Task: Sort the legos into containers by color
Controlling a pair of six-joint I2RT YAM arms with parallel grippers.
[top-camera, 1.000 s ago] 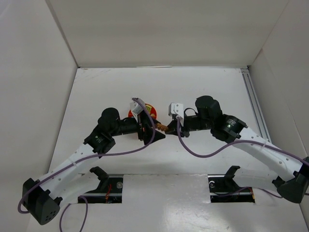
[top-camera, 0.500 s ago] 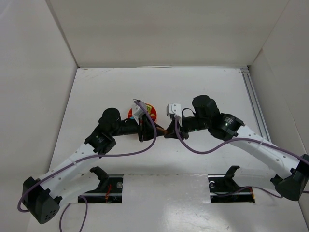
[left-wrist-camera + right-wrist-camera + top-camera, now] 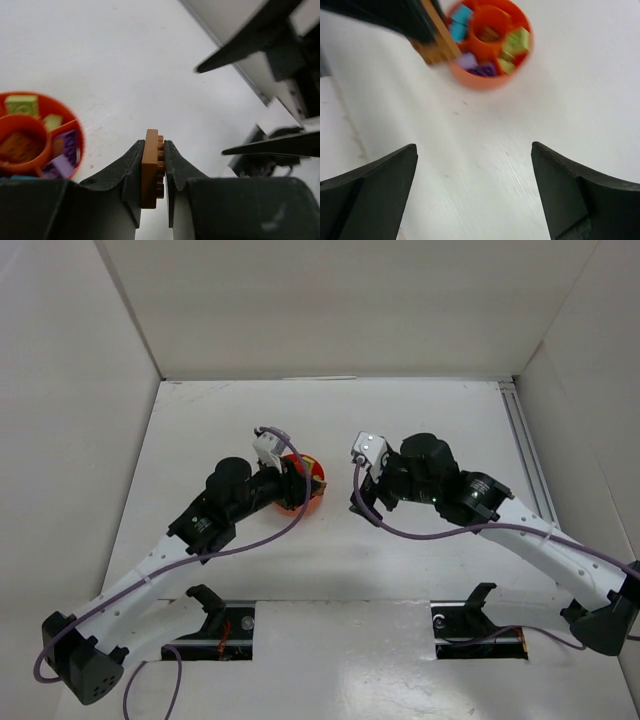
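My left gripper (image 3: 153, 150) is shut on a brown lego (image 3: 151, 167), gripped flat-on with its studs against the right finger. In the top view that gripper (image 3: 300, 488) hangs over the near right side of the orange dish (image 3: 305, 504). The dish (image 3: 475, 82) holds teal (image 3: 460, 22), green (image 3: 517, 40) and purple (image 3: 470, 61) legos in its wedges and a brown one (image 3: 490, 34) in the hub. My right gripper (image 3: 473, 146) is open over bare table, right of the dish (image 3: 65, 107), and holds nothing.
White walls close in the table on the left, back and right. A metal rail (image 3: 528, 455) runs along the right edge. The right gripper (image 3: 365, 508) sits a short way from the left one. The arm bases sit at the near edge.
The two grippers met at the middle with the brown lego between them. My left gripper shut on it, my right one opened and drew back, and the left carried it towards the dish.
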